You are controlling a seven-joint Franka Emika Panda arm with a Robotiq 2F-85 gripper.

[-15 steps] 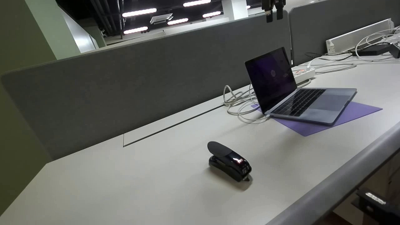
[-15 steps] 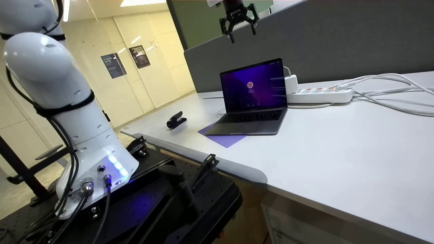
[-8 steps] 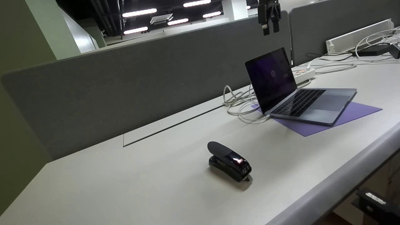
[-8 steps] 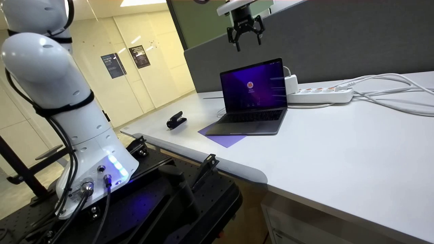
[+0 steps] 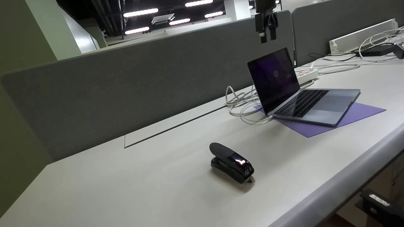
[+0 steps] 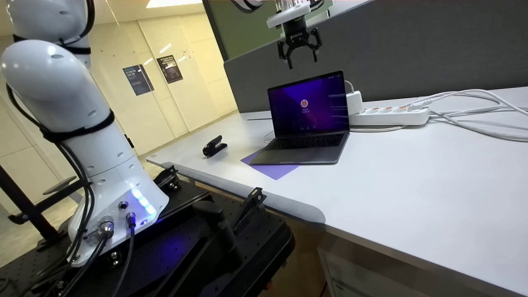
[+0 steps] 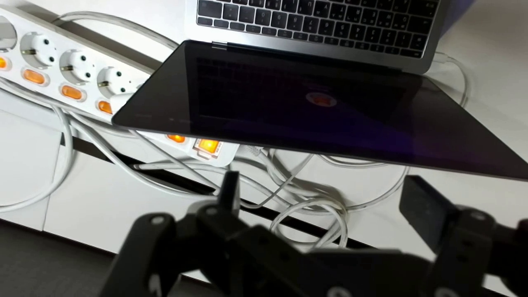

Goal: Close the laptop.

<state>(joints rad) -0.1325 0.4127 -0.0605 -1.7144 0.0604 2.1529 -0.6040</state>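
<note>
Silver-grey slim laptop (image 6: 307, 119), dark-screened lid (image 5: 273, 78) raised, on purple sheet (image 6: 274, 171), right of glossy black stapler (image 6: 213, 147). Black two-fingered gripper (image 6: 302, 62) above lid, spread wide, empty. Closing seemingly not begun; whole swing remains.

A rounded, glossy white robot arm (image 6: 53, 86) carries black straps (image 6: 84, 131), black cables (image 6: 132, 238) and a blue-white light strip (image 6: 143, 202) (low on its base (image 6: 106, 202)); the black gripper (image 6: 303, 63) shows jointed links (image 7: 264, 249) and pale screw heads (image 7: 157, 220).
</note>
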